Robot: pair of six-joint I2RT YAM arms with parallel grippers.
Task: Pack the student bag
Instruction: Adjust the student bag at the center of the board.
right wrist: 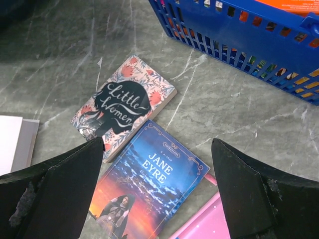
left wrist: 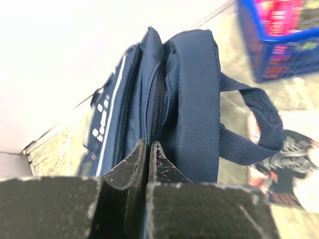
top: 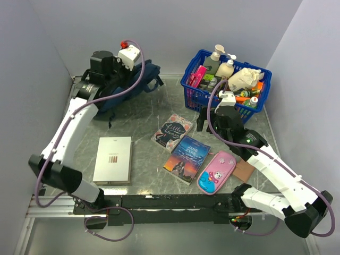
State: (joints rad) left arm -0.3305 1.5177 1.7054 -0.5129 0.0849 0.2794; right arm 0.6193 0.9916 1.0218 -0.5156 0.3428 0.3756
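student bag (left wrist: 194, 99) is at the far-left of the table (top: 143, 114), close to the back wall, carry loop pointing toward the blue basket (right wrist: 239, 35). l gripper (left wrist: 148, 144) is sitting with jaws pressed together, tips touching the bag at its zip line; cannot tell if anything is pinched between them. r gripper (right wrist: 157, 144) is hanging wide apart, holding nothing, above two paperbacks: little women (right wrist: 122, 104) and jane eyre (right wrist: 149, 184), lying side by side, edges just touching. basket is standing far-right, packed w/ bottles. pink pencil case (top: 217, 171) is lying beside jane eyre.
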